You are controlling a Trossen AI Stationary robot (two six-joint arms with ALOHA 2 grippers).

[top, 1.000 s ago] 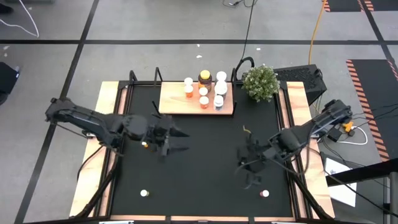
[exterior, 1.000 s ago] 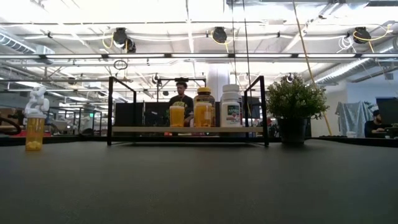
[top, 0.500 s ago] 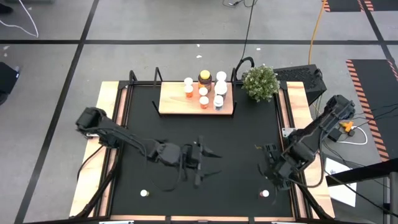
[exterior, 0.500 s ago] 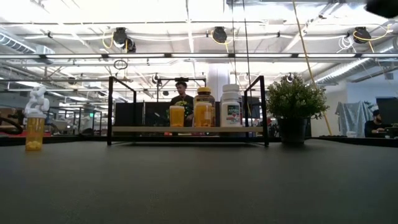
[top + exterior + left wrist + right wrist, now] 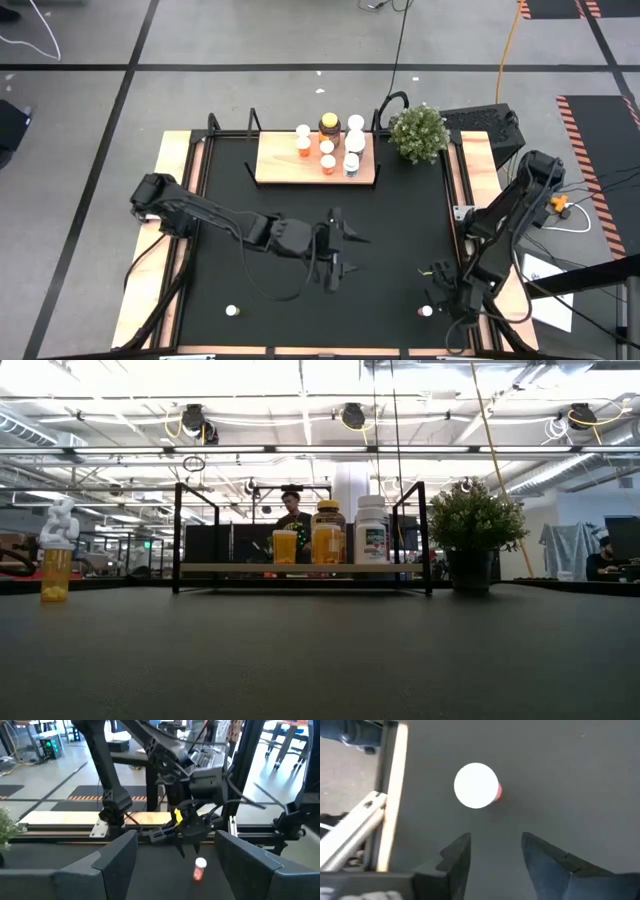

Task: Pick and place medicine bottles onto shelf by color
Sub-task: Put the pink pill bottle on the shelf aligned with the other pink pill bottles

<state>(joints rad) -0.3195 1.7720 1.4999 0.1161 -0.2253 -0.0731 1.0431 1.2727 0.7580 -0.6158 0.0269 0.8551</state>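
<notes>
The right gripper point(image 5: 437, 283) is hanging over the near right corner of the large black tabletop mat point(image 5: 300, 215), pointing downward with its two dark fingers point(image 5: 455, 855) parted and nothing between them. Just beside it, a small red medicine bottle with a white cap point(image 5: 426, 311) is standing upright on the mat; in the right wrist view its round white cap point(image 5: 476, 785) is sitting just ahead of the open jaws, apart from both fingers.

The left gripper point(image 5: 340, 252) is reaching out over the middle of the mat, its fingers point(image 5: 112, 857) spread wide and holding nothing. Its wrist camera is looking across at the right arm and the same red bottle point(image 5: 199, 869) on the mat under that arm's gripper.

Another small white-capped bottle point(image 5: 232, 311) is standing alone near the mat's near left corner, well apart from both grippers; in the low view it is showing as an orange bottle point(image 5: 55, 573) at the left.

At the far edge of the mat, the flat light-wood shelf with black metal posts point(image 5: 275, 165) is carrying a cluster of bottles on its right half: orange white-capped ones point(image 5: 304, 146), white ones point(image 5: 355, 140), and a larger amber jar with a yellow lid point(image 5: 329, 125) at the back. A green bushy potted plant point(image 5: 418, 132) is standing just to the right of the shelf. In the low view, a person point(image 5: 292, 515) is sitting in the room behind the shelf.
</notes>
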